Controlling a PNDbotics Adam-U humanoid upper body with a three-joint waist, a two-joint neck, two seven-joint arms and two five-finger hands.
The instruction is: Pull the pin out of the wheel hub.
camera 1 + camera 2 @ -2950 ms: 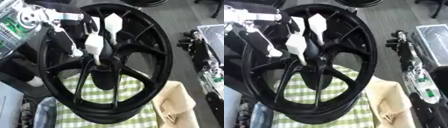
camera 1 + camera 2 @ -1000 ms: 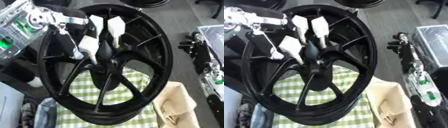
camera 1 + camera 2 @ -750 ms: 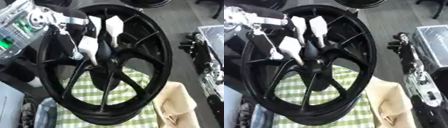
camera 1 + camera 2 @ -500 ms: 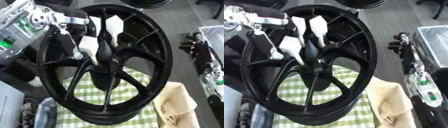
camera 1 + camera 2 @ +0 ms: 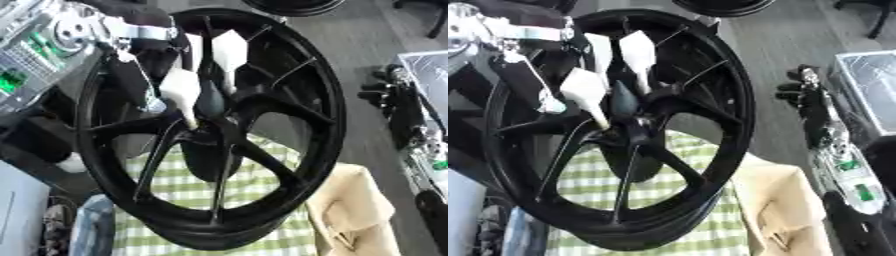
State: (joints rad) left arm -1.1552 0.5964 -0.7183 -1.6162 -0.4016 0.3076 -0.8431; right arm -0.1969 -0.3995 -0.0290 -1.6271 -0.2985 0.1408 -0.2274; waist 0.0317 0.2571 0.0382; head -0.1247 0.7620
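A white pin point(image 5: 213, 97) near the centre of the black wheel point(image 5: 325, 125) is pinched by the left hand point(image 5: 186, 75). The wheel is propped on a checked cloth point(image 5: 254, 232).

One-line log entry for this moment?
left hand: pinching white pin near wheel hub | pin: not clearly out | right hand: beside the wheel

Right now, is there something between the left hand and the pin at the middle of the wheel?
Nothing visible stands between them. The left hand has its black fingers already at the white pin near the centre of the wheel hub, beside a dark tapered piece. The spokes lie behind and around it.
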